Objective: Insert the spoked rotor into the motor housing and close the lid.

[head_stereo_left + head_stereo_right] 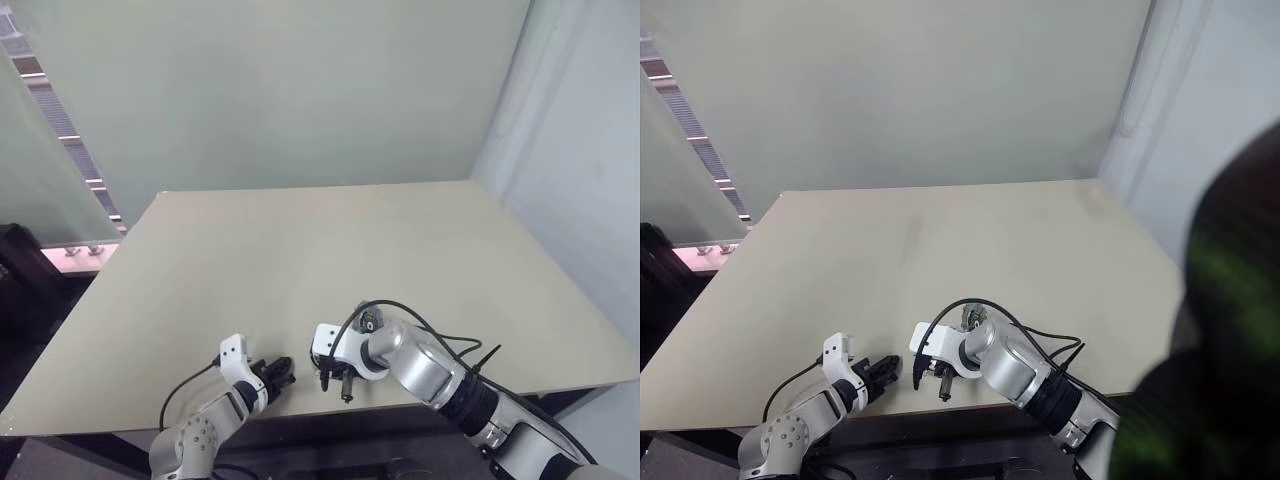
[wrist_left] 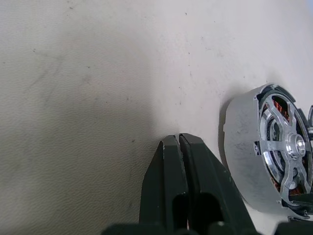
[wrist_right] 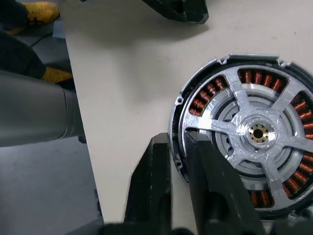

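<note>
The motor housing [image 3: 205, 93] lies on the table near its front edge, its silver rim ringed with copper windings. The spoked rotor [image 3: 254, 129] sits inside it, silvery spokes over the windings. My right gripper [image 3: 176, 142] points down at the housing's edge, one finger outside the rim and one inside, shut across it. My left gripper [image 2: 177, 139] is shut with nothing in it, fingers pressed together on the table just beside the housing [image 2: 244, 152]. From the head, the two grippers [image 1: 280, 372] [image 1: 336, 380] stand close together at the front edge. The lid is out of view.
The beige table [image 1: 320, 250] stretches far ahead to a pale wall. Its front edge [image 3: 85, 147] runs right beside the housing, with floor below. A yellow shoe [image 3: 36, 12] shows on that floor. Something dark [image 1: 1230, 330] blocks the right side of the right eye view.
</note>
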`<state>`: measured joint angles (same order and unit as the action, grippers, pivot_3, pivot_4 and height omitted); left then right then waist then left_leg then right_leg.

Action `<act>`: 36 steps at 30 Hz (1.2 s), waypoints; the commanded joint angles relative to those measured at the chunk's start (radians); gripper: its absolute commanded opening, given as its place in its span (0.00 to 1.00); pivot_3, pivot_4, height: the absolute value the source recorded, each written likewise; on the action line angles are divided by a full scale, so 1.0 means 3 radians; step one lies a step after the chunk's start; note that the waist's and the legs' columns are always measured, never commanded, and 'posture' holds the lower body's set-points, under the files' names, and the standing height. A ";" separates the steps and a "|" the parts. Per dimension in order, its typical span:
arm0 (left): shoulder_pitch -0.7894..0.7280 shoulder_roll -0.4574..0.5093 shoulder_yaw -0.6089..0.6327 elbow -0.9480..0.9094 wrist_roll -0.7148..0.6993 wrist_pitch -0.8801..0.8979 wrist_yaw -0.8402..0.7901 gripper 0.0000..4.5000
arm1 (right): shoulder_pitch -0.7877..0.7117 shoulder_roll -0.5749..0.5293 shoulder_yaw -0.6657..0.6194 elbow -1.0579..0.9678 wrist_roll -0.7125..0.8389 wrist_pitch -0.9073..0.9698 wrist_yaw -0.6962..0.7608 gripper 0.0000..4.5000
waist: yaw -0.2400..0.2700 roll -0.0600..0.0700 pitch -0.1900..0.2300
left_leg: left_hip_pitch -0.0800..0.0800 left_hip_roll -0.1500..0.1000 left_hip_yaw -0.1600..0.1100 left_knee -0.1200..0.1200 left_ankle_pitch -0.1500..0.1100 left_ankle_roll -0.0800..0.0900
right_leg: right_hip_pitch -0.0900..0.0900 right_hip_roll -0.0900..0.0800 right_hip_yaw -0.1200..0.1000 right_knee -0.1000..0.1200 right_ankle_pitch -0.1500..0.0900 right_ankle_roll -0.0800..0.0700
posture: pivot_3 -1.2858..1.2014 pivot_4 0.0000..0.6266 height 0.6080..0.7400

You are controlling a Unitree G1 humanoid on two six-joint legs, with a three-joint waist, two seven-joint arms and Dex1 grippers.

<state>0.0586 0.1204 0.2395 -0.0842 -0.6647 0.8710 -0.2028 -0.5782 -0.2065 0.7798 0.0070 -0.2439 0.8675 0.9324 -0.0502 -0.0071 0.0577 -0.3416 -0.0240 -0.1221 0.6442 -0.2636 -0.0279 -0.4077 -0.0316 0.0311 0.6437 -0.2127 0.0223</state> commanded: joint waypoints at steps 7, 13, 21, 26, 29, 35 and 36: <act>-0.0032 0.0016 -0.0060 -0.0012 0.0034 0.0025 -0.0044 0.00 | -0.0136 -0.0068 0.0000 -0.0395 0.0048 -0.0066 -0.0019 0.87 | 0.0003 0.0001 0.0001 | -0.0007 -0.0008 -0.0005 -0.0003 0.0003 0.0009 | -0.0002 -0.0004 0.0001 -0.0004 0.0001 0.0002 | 0.52 0.00 1.00; -0.0064 0.0044 -0.0056 -0.0009 0.0035 0.0047 -0.0066 0.00 | -0.0174 -0.0071 -0.0210 -0.0634 0.0118 0.0024 -0.0123 0.99 | 0.0003 0.0001 0.0002 | -0.0007 -0.0006 -0.0006 -0.0004 0.0002 0.0006 | -0.0003 -0.0005 -0.0001 -0.0004 0.0000 0.0001 | 0.52 0.00 1.00; -0.0077 0.0084 -0.0057 -0.0017 0.0041 0.0062 -0.0089 0.00 | -0.0453 -0.0159 -0.1031 -0.0683 0.0044 -0.0051 -0.0740 0.99 | 0.0005 0.0003 0.0004 | -0.0011 -0.0008 -0.0007 -0.0004 0.0002 0.0007 | -0.0005 -0.0005 0.0000 -0.0005 0.0001 0.0002 | 0.52 0.00 1.00; -0.0106 0.0116 -0.0062 -0.0012 0.0042 0.0070 -0.0106 0.00 | -0.0600 -0.0661 -0.1100 -0.0448 -0.0111 -0.0228 -0.0814 0.99 | 0.0004 0.0003 0.0004 | -0.0015 -0.0011 -0.0006 -0.0006 0.0002 0.0012 | -0.0007 -0.0007 0.0000 -0.0008 0.0001 0.0002 | 0.52 0.00 1.00; -0.0127 0.0133 -0.0059 -0.0012 0.0044 0.0080 -0.0109 0.00 | -0.0609 -0.0897 -0.1042 -0.0264 -0.0208 -0.0395 -0.0806 0.99 | 0.0003 0.0004 0.0005 | -0.0015 -0.0010 -0.0005 -0.0011 0.0002 0.0012 | -0.0009 -0.0007 0.0000 -0.0008 0.0001 0.0002 | 0.52 0.00 1.00; -0.0143 0.0167 -0.0046 -0.0028 0.0052 0.0092 -0.0112 0.00 | -0.0519 -0.1220 -0.0755 -0.0028 -0.0451 -0.0490 -0.0656 0.99 | 0.0002 0.0003 0.0007 | -0.0016 -0.0010 -0.0002 -0.0017 0.0001 0.0015 | -0.0011 -0.0007 0.0003 -0.0010 0.0001 0.0002 | 0.52 0.00 1.00; -0.0144 0.0171 -0.0043 -0.0032 0.0052 0.0094 -0.0112 0.00 | -0.0465 -0.1217 -0.0716 -0.0064 -0.0427 -0.0443 -0.0579 0.99 | 0.0002 0.0003 0.0007 | -0.0016 -0.0011 -0.0001 -0.0017 0.0000 0.0016 | -0.0011 -0.0007 0.0004 -0.0010 0.0003 0.0005 | 0.52 0.00 1.00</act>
<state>0.0293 0.1606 0.2225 -0.0811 -0.6530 0.8974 -0.2350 -0.7221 -0.5739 0.5498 0.0137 -0.3617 0.7334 0.7296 -0.0497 -0.0063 0.0598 -0.3463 -0.0271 -0.1225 0.6389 -0.2637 -0.0228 -0.4111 -0.0336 0.0324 0.6407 -0.2114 0.0244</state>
